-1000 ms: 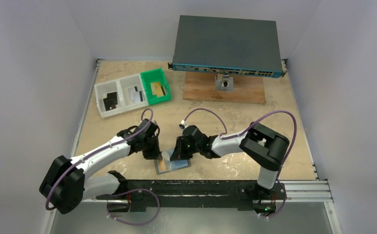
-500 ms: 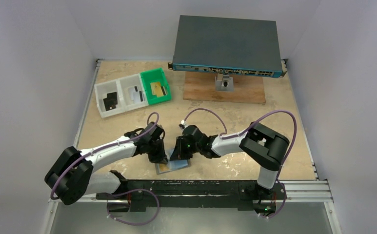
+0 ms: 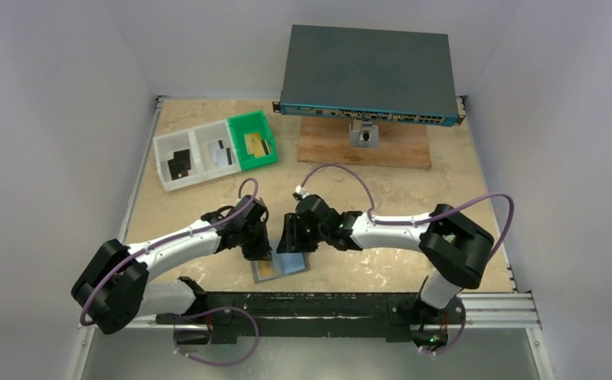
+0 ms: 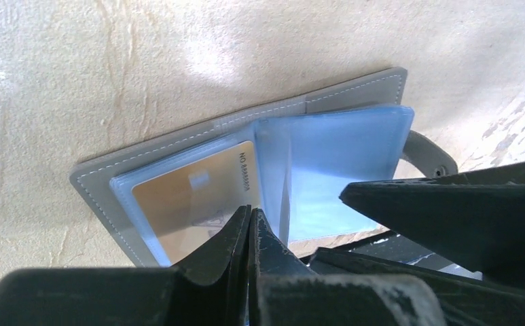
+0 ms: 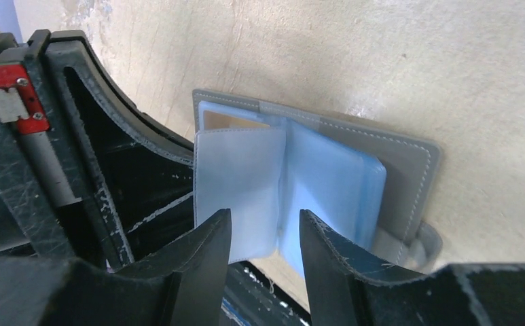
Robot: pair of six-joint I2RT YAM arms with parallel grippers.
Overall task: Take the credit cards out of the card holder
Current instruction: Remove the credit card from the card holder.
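The card holder (image 3: 279, 266) lies open near the table's front edge, grey cover down, bluish clear pockets up (image 4: 341, 163). A gold credit card (image 4: 191, 197) shows in its left pocket, and a strip of the card (image 5: 229, 122) shows in the right wrist view. My left gripper (image 4: 249, 212) is shut and empty, its tips by the near edge of that pocket close to the fold. My right gripper (image 5: 266, 221) is open over the holder's (image 5: 409, 170) right half. A loose clear pocket leaf (image 5: 239, 180) stands just beyond its tips. Both grippers (image 3: 260, 247) (image 3: 293, 239) meet above the holder.
At back left stand three trays: a white one (image 3: 177, 165) with black cards, a white one (image 3: 218, 152) with a silver card, a green one (image 3: 254, 141) with a gold card. A large dark box with ports (image 3: 366, 75) sits on a wooden board (image 3: 366, 144) at the back.
My right gripper has gone from shut to open, and its arm's elbow has swung out to the right. Early on, my left gripper slid right to the holder, then held still.
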